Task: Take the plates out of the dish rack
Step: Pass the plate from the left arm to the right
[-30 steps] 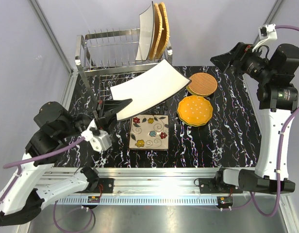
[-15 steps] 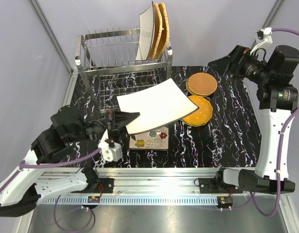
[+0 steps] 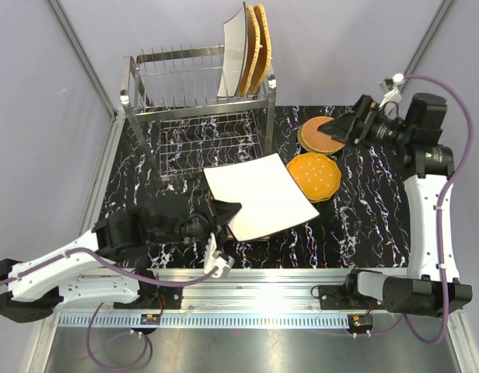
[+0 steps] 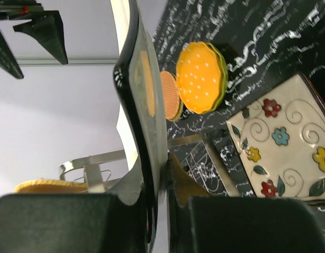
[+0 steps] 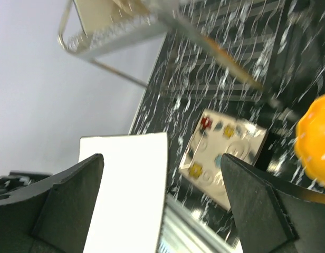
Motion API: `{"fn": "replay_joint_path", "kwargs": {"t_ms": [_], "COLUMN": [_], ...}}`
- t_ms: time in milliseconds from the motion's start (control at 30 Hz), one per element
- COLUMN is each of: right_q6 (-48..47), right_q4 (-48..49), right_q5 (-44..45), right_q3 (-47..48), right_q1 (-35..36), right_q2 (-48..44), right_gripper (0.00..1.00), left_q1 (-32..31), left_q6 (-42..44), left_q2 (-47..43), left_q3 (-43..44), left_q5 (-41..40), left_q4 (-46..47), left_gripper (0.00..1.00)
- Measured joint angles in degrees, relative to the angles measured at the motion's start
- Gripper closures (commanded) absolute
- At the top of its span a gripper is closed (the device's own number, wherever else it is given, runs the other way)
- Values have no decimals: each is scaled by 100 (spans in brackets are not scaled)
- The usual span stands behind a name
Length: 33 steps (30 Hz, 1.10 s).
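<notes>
the left gripper (image 3: pixel 224 211) pinches the white plate (image 3: pixel 260 194) by one edge only, so it could slip onto the floral plate (image 4: pixel 289 142); the right gripper (image 3: pixel 338 130) hangs spread wide, empty.

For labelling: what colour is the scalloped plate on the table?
The scalloped plate is orange with small pale dots; the left wrist view shows it best.
</notes>
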Motion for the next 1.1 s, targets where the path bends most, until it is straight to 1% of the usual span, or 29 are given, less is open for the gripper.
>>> {"fn": "replay_joint_path", "kwargs": {"t_ms": [133,300,533,667,767,800,833,867,900,933,967,1000,1100], "right_q6": [144,286,579,769,896,940,970,1036,1091,1174,1322,1491,1657], "right_q4": [-20,9,374,595,815,903,1001,1071,1178,1311,1497,1617,1895], "right_q5": [-129,-289,-457,-566,-632,-638,-643,-660,-671,-802,-1010,-1106,-1169], "right_q3": [-793,-1547,-2315,-2581,-2667,-2686,-2706,-2717,-2732,-2743,-2754,-2758,-2780], "right_q1": [385,1012,1362,1547,1591,1567,1547,1523,1504,1478,1447,1436,1434], "right_q2": [-122,-328,-402,-400,-398,-380,-361,-339,-310,-280,-260,-262,-260], "right_gripper": [0,0,2,6,16,27,32,40,55,61,65,73,85], "left_q1": [-321,-431,-479,-507,-511,-511,-511,-511,-511,-511,-505,-503,-505], "left_q6": [291,463,487,487,485,485,485,481,485,422,319,238,136], "left_q2": [68,125,208,323,466,487,494,490,485,479,474,485,487], "left_q3": [-651,-1209,-1285,-1285,-1285,-1285,-1285,-1285,-1283,-1283,-1283,-1285,-1285], "left_q5": [-542,-962,-1412,-1521,-1576,-1600,-1635,-1648,-1687,-1714,-1709,-1746,-1808], "left_q4": [444,966,1759,2166,2306,2352,2385,2413,2452,2448,2424,2441,2586], "left_gripper": [100,100,100,100,100,100,100,100,100,100,100,100,100]}}
